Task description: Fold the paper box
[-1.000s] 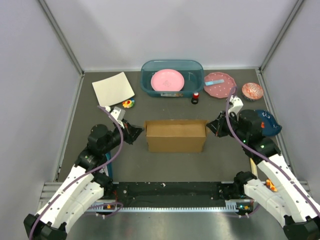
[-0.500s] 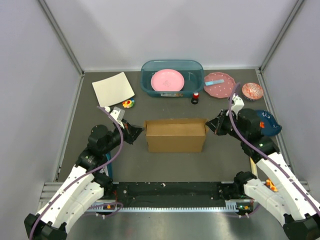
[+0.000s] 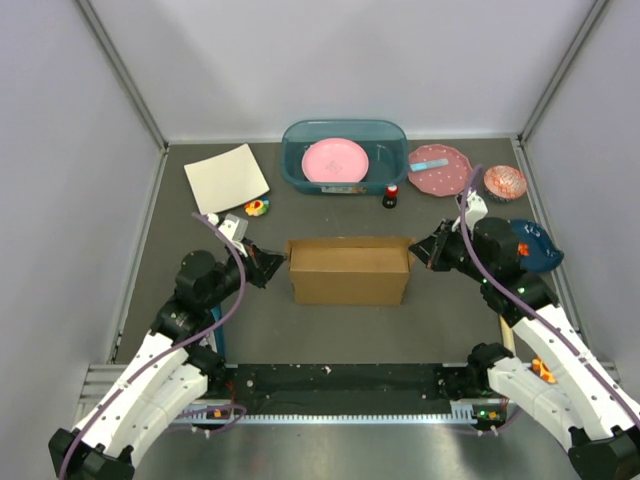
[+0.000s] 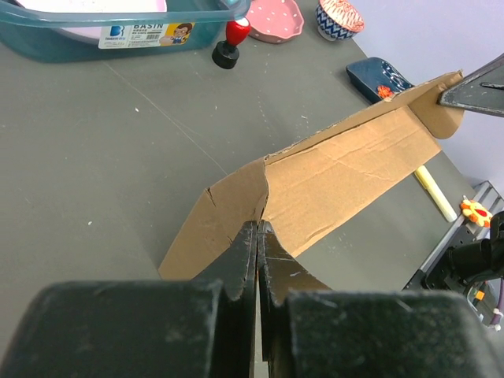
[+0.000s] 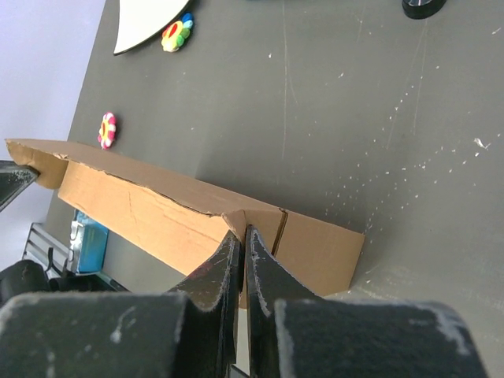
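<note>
Brown corrugated cardboard box (image 3: pixel 350 272): middle of worktop (image 3: pixel 330 325), between my arms | left gripper (image 3: pixel 278 262), right gripper (image 3: pixel 417 254): both clenched, tips against its ends | risk: an uneven push could skew or buckle flaps.

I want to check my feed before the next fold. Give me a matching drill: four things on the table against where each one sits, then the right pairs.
Things:
1. paper box
2. plain pink plate
3. cream sheet
4. dotted pink plate

Places:
A. inside the teal basin
B. left of the basin
C. between the left gripper and the right gripper
D. right of the basin

Pairs: 1-C, 2-A, 3-B, 4-D
</note>
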`<state>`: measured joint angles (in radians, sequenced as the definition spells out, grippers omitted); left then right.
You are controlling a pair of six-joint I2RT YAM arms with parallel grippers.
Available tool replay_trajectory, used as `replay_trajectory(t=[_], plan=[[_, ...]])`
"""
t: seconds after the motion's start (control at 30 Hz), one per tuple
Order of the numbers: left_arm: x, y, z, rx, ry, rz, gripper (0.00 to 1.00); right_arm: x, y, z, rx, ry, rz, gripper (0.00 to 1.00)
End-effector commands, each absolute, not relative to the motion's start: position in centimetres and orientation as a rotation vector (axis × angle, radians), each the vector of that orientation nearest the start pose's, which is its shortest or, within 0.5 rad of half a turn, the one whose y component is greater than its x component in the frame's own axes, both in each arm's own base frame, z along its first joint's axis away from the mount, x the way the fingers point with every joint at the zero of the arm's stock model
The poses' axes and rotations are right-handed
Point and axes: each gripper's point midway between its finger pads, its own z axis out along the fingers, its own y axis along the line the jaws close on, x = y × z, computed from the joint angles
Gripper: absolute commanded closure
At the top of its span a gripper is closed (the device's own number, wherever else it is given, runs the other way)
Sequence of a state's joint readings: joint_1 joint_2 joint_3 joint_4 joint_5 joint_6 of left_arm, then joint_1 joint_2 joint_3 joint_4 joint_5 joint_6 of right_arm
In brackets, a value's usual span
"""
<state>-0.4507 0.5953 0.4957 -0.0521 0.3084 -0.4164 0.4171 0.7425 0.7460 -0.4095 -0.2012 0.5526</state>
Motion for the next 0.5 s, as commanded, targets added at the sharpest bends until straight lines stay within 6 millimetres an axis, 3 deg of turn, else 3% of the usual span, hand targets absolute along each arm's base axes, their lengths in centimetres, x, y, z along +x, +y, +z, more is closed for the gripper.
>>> replay_trajectory(t=[0.0, 0.47], plan=[[21.7, -18.8, 23.1, 0.287, 1.743, -0.934, 1.0, 22.1, 18.1, 22.8, -0.023, 2.077, 0.918, 1.0], [22.0, -18.7, 22.7, 0.266, 1.754, -0.923, 1.0, 21.4, 18.6, 24.3, 0.016, 2.093, 0.988, 1.0]])
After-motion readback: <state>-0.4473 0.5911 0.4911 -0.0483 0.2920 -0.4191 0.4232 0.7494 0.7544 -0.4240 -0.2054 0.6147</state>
